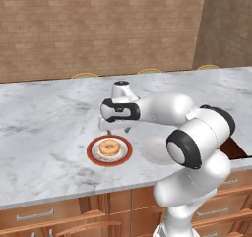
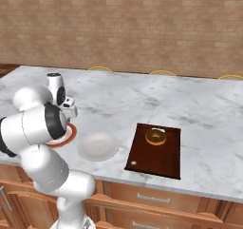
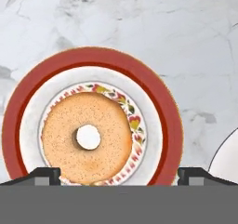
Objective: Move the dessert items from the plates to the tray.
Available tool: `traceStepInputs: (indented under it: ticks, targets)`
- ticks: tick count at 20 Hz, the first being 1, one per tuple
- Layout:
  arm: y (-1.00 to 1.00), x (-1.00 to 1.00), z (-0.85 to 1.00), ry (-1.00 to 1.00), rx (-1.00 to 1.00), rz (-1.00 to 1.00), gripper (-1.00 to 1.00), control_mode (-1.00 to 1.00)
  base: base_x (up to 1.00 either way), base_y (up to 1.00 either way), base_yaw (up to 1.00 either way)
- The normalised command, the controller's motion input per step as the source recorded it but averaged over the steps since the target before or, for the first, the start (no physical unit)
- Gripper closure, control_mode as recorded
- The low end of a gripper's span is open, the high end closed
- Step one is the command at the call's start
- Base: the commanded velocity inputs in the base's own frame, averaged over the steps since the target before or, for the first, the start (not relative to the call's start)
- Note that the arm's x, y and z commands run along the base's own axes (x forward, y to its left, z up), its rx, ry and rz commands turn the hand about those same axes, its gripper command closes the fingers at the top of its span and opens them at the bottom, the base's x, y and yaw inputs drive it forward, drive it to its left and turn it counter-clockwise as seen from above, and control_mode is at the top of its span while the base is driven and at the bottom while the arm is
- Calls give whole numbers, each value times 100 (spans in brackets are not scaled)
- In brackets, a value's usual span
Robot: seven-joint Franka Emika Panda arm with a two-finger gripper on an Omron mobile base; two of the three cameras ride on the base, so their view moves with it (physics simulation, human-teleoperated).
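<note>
A light tan donut (image 1: 109,147) (image 3: 87,137) lies on the red-rimmed plate (image 1: 93,157) (image 3: 93,58) near the counter's front edge. My gripper (image 1: 117,131) (image 3: 118,177) hangs just above it, pointing down, open, with its fingertips (image 3: 42,175) wide apart and nothing held. To the right of that plate sits the plain pale plate (image 1: 153,151) (image 2: 98,146), bare. The golden-brown donut (image 2: 155,137) rests on the dark reddish-brown tray (image 2: 156,164) further right. In the right base view my arm covers most of the red-rimmed plate (image 2: 71,134).
The marble counter (image 1: 44,118) stretches far back to a brick wall. Yellow chair backs (image 1: 84,75) peek over its far edge. Wooden drawers (image 1: 34,214) run below the front edge. A small pale crumb (image 2: 133,163) lies at the tray's near corner.
</note>
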Motion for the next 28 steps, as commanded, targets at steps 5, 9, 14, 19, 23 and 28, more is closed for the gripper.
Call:
traceStepInputs:
  ticks: [5, 9, 14, 19, 23, 28]
  targets:
    - [24, 22, -22, 0, 0, -15, -100, -100, 0, 0, 0]
    - [8, 4, -26, 1, 0, -12, -100, -100, 0, 0, 0]
    - [-10, 0, -29, 4, 0, -9, -100, -100, 0, 0, 0]
    - [-1, 0, -28, 2, 0, -4, -100, -100, 0, 0, 0]
    - [0, 0, -26, 5, 0, 0, -100, -100, 0, 0, 0]
    - [0, 0, -26, 6, -1, 0, -100, -100, 0, 0, 0]
